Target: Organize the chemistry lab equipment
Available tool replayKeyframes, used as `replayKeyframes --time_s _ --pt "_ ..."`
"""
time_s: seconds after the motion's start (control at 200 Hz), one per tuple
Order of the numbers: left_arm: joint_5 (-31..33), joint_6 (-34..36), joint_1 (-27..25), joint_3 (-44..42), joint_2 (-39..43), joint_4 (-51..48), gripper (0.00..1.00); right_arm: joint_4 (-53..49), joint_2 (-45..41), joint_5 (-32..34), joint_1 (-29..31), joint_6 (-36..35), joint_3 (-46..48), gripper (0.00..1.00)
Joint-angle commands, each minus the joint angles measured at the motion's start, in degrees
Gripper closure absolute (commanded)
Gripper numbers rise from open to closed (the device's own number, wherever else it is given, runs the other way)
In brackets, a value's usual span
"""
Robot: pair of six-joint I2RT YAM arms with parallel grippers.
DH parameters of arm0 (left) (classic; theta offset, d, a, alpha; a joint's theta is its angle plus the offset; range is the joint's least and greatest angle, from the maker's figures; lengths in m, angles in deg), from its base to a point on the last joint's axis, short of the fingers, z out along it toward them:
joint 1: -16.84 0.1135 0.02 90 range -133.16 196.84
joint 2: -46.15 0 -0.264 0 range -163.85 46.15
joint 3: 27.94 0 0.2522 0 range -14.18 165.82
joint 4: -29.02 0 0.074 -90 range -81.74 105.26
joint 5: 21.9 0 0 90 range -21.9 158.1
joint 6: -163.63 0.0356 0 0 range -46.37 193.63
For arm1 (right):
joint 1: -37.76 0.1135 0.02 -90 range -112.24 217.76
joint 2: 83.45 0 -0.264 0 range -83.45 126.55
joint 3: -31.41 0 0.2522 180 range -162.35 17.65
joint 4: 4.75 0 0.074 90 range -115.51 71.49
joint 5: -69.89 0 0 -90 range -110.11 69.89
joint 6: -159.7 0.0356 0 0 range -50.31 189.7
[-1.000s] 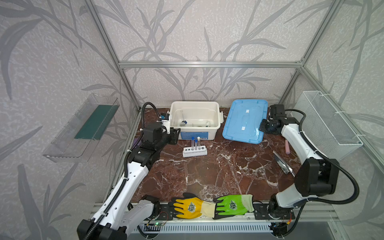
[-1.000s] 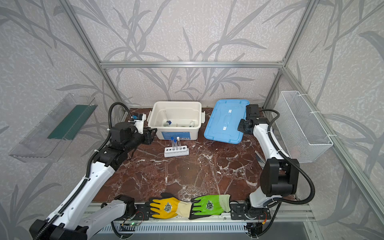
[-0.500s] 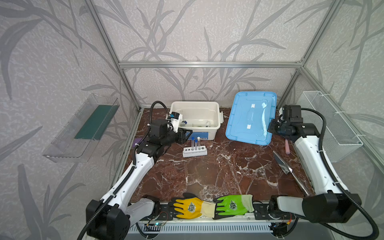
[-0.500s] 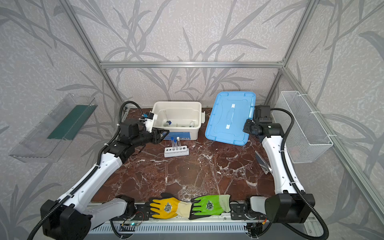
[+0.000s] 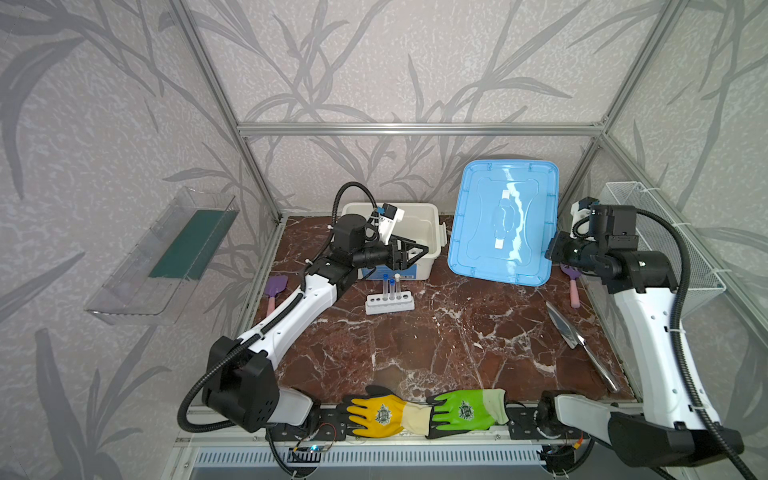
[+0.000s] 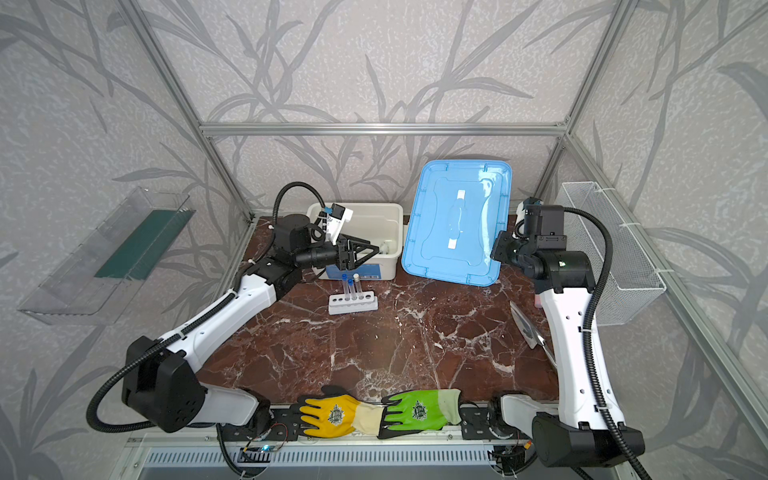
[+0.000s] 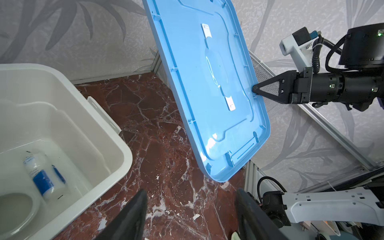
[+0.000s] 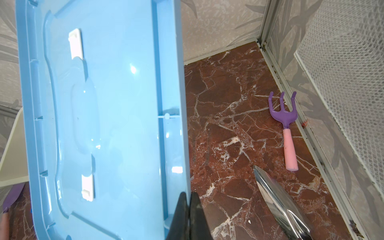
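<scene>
Right wrist view: blue lid (image 8: pixel 104 104) is pinched at its rim by the right gripper (image 8: pixel 188 195); judged light, slick, prone to pivot. Left gripper (image 7: pixel 191 193) is spread wide, empty.

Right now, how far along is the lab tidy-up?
Done: a blue-labelled vial and a dish lie in the white bin. In hand: the right gripper holds the blue lid raised; the left gripper is open, empty. Left: the rack with three tubes stands outside it.
</scene>
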Motion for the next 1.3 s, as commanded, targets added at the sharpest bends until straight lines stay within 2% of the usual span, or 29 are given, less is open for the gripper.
replayKeyframes --time_s 0.0,0.09,0.82,1.04,1.295 --pt "-4.7 -6.4 -0.9 3.9 -3.8 9.2 0.30 -0.4 -2.1 -4.2 0.1 -0.4 -2.4 1.00" --pt "-7.1 -7.8 -2.3 5.7 -5.5 13.4 0.30 -0.3 -2.8 -6.8 0.1 -0.5 -2.5 1.00" --pt "-10.6 -9.2 -5.6 14.6 -14.1 13.1 0.31 3.0 -4.8 -13.0 0.5 -1.5 0.4 1.00" --pt "-11.1 -9.6 -6.4 15.4 -14.5 13.9 0.40 5.0 -5.3 -8.4 5.8 -3.9 3.1 1.00" --pt "-10.6 -4.4 -6.5 16.2 -12.9 7.4 0.62 7.4 -5.1 -5.1 7.9 -4.6 4.7 1.00"
